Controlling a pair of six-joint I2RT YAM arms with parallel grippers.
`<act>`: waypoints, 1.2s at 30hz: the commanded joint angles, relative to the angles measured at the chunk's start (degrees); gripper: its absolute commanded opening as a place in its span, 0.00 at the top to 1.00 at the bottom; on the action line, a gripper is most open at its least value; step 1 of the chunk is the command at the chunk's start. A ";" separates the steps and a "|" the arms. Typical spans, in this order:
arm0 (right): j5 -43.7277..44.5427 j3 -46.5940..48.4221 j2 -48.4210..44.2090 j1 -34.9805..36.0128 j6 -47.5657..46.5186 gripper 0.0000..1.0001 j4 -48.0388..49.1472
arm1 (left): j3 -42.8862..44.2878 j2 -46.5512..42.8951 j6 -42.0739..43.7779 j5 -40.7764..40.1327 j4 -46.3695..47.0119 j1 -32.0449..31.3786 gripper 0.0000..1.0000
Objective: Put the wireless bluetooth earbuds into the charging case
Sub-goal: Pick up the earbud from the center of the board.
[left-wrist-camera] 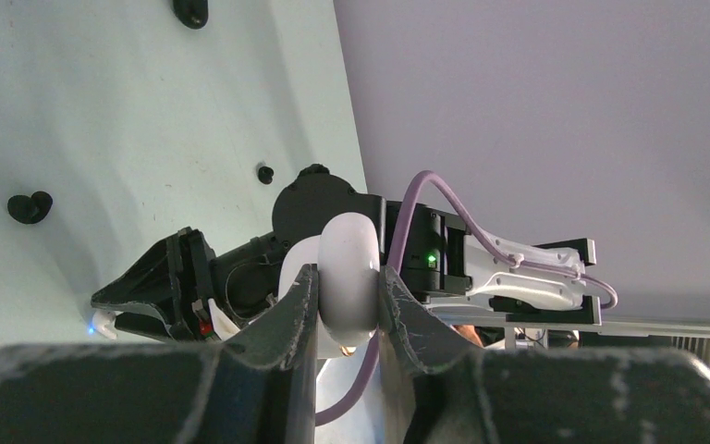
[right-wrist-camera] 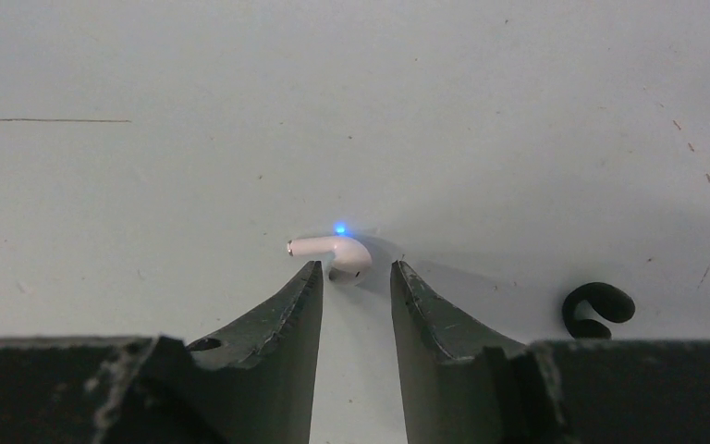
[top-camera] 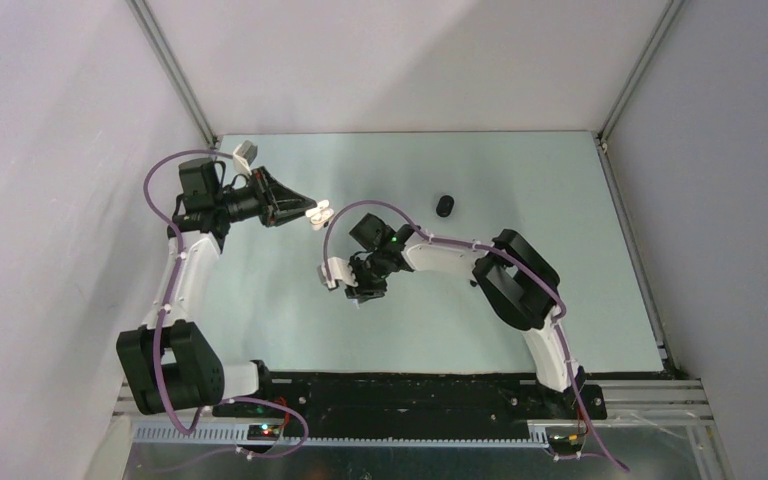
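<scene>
Pale table (right-wrist-camera: 148, 139) | white earbud (right-wrist-camera: 331, 250) lying just ahead of right gripper (right-wrist-camera: 356, 277)

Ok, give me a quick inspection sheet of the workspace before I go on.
Surface: pale table, faint scratches in the right wrist view.
Job's things: white charging case held by the left arm; one white earbud, blue light on, lying on the table; black earbud near it; black pebble-shaped item farther back, likely a case. Second white earbud not seen.
Clutter: nothing seen.
Grippers: left gripper shut on the white charging case; right gripper open, tips either side of the white earbud, not clamped.
Cables: purple cable along each arm, looping at the wrists.
Surroundings: plain walls with metal frame rails.
</scene>
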 commanded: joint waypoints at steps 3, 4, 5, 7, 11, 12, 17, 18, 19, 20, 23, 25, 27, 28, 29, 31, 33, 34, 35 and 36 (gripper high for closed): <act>-2.40 4.34 1.86 -0.26 -1.01 0.63 -4.86 | 0.15 -0.51 0.31 0.49 1.35 0.50 1.00; -2.52 4.36 1.91 -0.29 -1.12 0.63 -4.87 | 0.15 -0.55 0.31 0.45 1.37 0.52 1.00; -2.55 4.41 2.06 -0.26 -1.10 0.63 -4.94 | 0.15 -0.51 0.36 0.42 1.39 0.51 1.00; -2.77 4.64 2.32 -0.18 -1.08 0.63 -4.92 | 0.11 -0.51 0.40 0.42 1.31 0.50 1.00; -2.85 5.03 2.77 0.09 -1.32 0.63 -5.09 | 0.06 -0.49 0.41 0.42 1.31 0.50 1.00; -2.76 5.15 2.85 0.22 -1.33 0.63 -5.15 | 0.11 -0.47 0.41 0.43 1.26 0.50 1.00; -2.61 6.86 4.02 0.35 -1.25 0.64 -6.40 | 0.03 -0.51 0.38 0.36 1.33 0.51 1.00; -2.66 7.63 4.41 0.31 -1.31 0.65 -7.17 | 0.01 -0.61 0.39 0.33 1.31 0.50 1.00; -2.71 7.89 4.55 0.30 -1.44 0.67 -7.47 | -0.05 -0.64 0.42 0.32 1.35 0.45 1.00; -2.77 8.22 4.68 0.29 -1.52 0.68 -8.00 | -0.10 -0.60 0.41 0.32 1.32 0.48 1.00; -2.93 8.15 4.66 0.24 -2.00 0.77 -8.71 | -0.11 -0.72 0.47 0.33 1.33 0.52 1.00; -3.28 7.84 4.15 0.09 -1.93 0.83 -8.84 | -0.09 -0.80 0.53 0.33 1.33 0.50 1.00; -3.17 7.20 2.93 0.10 -1.45 0.88 -8.42 | -0.09 -0.76 0.51 0.11 1.31 0.50 1.00; -2.84 6.84 1.44 0.11 -1.26 0.90 -8.05 | -0.11 -0.76 0.43 -0.05 1.31 0.45 1.00; -1.49 5.67 0.38 0.18 -0.64 0.94 -6.68 | -0.11 -0.72 0.37 -0.57 1.35 0.49 1.00; 1.32 2.75 -5.63 0.28 0.56 1.00 -3.49 | -0.07 -0.64 0.09 -2.08 1.36 0.50 1.00; 5.29 -1.26 -12.04 0.08 2.35 1.00 1.21 | 0.10 -0.32 -0.23 -5.34 1.39 0.50 1.00; 7.02 -2.79 -14.13 0.05 3.14 1.00 2.91 | 0.14 -0.14 -0.39 -6.60 1.39 0.45 1.00; 9.88 -5.33 -18.41 -0.27 4.11 1.00 5.91 | 0.15 0.32 -0.56 -9.12 1.37 0.38 1.00; 11.03 -6.45 -20.48 -0.77 4.33 1.00 7.20 | 0.15 0.66 -0.94 -11.07 1.34 0.12 1.00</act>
